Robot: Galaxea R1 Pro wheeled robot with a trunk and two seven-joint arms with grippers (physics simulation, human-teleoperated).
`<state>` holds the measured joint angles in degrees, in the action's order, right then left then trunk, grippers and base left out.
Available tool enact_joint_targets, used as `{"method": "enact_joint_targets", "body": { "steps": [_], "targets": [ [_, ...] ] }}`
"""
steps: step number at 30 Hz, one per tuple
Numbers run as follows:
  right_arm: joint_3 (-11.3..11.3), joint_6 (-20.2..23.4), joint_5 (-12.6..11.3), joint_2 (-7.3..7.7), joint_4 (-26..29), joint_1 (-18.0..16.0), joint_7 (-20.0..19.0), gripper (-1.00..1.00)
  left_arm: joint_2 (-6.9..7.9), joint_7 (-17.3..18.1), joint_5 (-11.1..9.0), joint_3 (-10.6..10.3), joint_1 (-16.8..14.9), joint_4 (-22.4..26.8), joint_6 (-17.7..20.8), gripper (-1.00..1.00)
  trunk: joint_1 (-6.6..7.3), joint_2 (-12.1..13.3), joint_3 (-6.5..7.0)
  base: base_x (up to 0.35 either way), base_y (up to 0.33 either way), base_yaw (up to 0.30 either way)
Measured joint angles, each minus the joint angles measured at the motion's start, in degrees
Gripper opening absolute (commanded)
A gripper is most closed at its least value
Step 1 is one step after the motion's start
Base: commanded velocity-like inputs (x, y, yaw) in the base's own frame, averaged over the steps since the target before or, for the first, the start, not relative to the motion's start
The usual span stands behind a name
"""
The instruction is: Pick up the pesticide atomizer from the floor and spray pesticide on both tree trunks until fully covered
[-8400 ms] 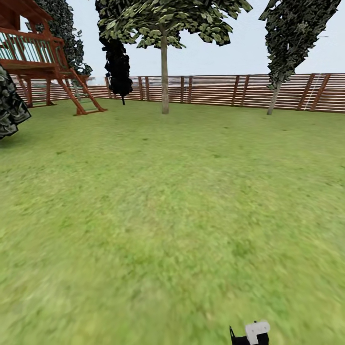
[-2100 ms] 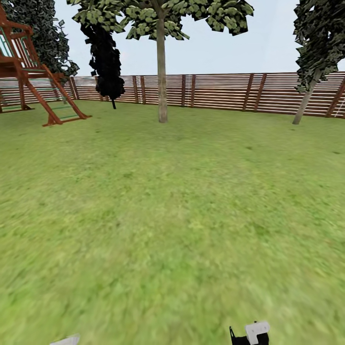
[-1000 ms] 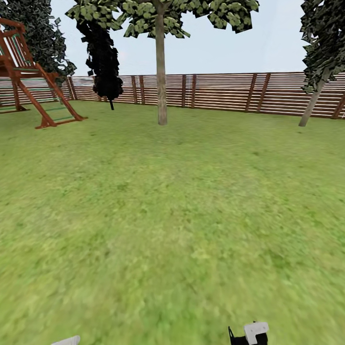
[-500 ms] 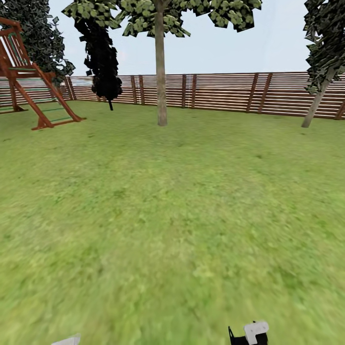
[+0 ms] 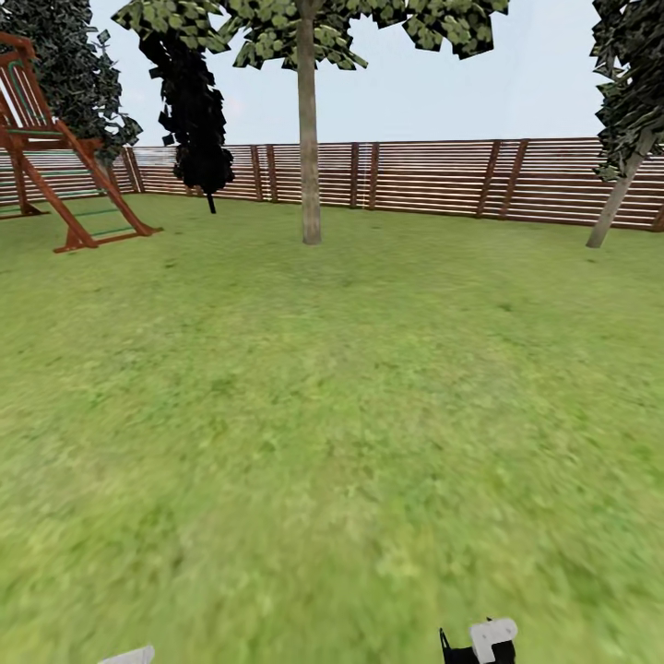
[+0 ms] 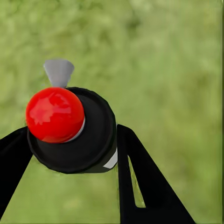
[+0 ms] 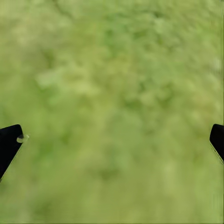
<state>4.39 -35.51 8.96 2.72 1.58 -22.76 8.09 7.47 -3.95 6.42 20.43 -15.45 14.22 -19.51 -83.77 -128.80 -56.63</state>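
Observation:
My left gripper [image 6: 70, 140] is shut on the pesticide atomizer [image 6: 70, 130], a black round body with a glossy red ball on top and a grey nozzle. Blurred grass lies beneath it. My right gripper [image 7: 112, 140] is open, its black fingertips [image 7: 9, 142] far apart over bare grass. In the head view one of the trees stands ahead in the garden, far off across the lawn. Its straight pale tree trunk [image 5: 308, 138] rises to a mottled green-and-white crown [image 5: 350, 28]. A white-and-black part of my right arm [image 5: 480, 643] pokes in at the lower edge.
The lawn [image 5: 332, 415] stretches to a brown slat fence [image 5: 433, 180]. A red wooden playset with a ladder [image 5: 65, 194] stands at the far left, beside a near-black conifer [image 5: 194, 120]. A dark-crowned tree with a leaning trunk [image 5: 616, 198] stands at the far right.
The whole head view has shifted: the camera has travelled forward, so the central tree looks nearer and the playset sits further left. Both grippers look as before.

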Motion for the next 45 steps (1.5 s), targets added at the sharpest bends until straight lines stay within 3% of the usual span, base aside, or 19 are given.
{"method": "enact_joint_targets", "body": {
  "steps": [45],
  "targets": [
    [0.00, 0.00, 0.00, 0.00, -0.01, 0.00, 0.00, 1.00, 0.00, 0.00, 0.07, -0.04, -0.01, -0.08, 0.00, -1.00, 0.00, 0.00, 0.00, 0.340, 0.000, 0.000]
  ]
}}
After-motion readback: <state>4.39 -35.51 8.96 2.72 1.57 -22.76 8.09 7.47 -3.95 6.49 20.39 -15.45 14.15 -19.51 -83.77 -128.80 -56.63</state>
